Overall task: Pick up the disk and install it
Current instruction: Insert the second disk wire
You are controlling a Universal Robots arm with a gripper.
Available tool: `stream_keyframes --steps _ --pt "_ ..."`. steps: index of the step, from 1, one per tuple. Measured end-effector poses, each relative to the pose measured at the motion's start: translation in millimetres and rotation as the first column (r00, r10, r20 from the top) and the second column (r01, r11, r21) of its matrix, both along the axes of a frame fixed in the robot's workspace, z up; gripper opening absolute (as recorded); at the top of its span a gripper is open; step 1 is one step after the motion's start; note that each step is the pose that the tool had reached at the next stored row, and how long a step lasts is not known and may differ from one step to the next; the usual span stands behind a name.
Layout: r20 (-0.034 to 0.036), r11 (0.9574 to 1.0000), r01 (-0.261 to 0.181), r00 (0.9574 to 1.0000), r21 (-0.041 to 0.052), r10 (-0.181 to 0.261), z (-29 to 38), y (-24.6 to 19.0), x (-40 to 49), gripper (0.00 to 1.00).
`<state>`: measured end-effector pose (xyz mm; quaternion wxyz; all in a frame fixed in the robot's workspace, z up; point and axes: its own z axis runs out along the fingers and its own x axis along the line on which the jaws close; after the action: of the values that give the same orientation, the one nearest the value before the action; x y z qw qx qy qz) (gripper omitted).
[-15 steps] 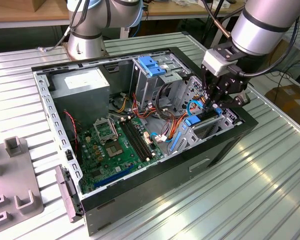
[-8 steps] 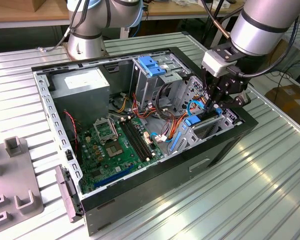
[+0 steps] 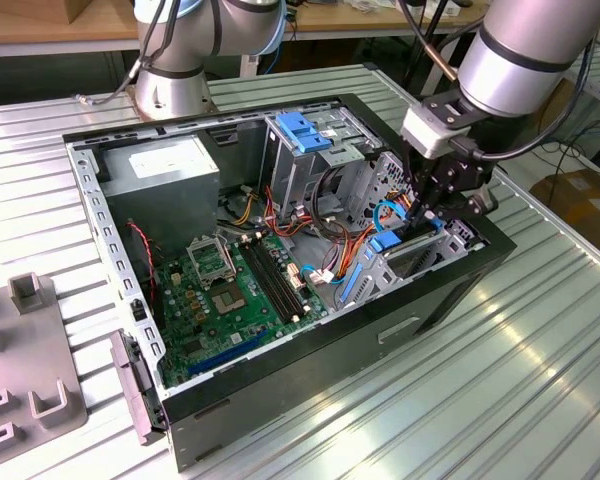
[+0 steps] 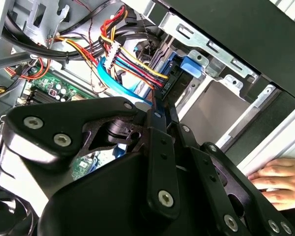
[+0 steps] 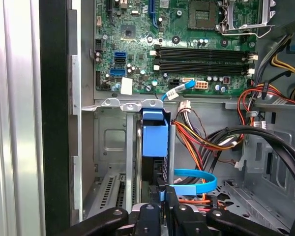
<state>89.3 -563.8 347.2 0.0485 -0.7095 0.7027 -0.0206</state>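
While standing edge-up in computer case (image 3: 450, 290) drive bay, disk (image 5: 155, 140) sits against closed gripper (image 5: 161, 192) fingertips; no legible print.

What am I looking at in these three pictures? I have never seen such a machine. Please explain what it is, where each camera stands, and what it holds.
This is a robot arm working inside an open computer case that lies on a ribbed metal table. The exterior view comes from a camera beside the table. The two wrist views come from cameras riding on the arm, looking along its black gripper into the case.

Inside you see the green motherboard, a grey power supply, a metal drive cage with a blue latch and coloured cables.

The gripper is closed, with its fingertips against the disk, a drive standing on edge in a blue carrier, low in a bay at the case's front. In the second wrist view, a person's hand rests outside the case.
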Motion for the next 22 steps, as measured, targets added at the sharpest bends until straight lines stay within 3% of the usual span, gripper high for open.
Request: stream_keyframes --steps 6,16,22 --pt "-0.0001 1.0 0.003 1.0 0.0019 -0.003 -2.4 -0.3 0.0 0.16" --pt "-0.0004 0.9998 0.017 0.9999 0.0096 -0.017 -0.8 -0.8 0.0 0.16" --pt "-0.0005 0.9998 0.018 0.9998 0.0111 -0.018 -4.5 -2.6 0.0 0.16"
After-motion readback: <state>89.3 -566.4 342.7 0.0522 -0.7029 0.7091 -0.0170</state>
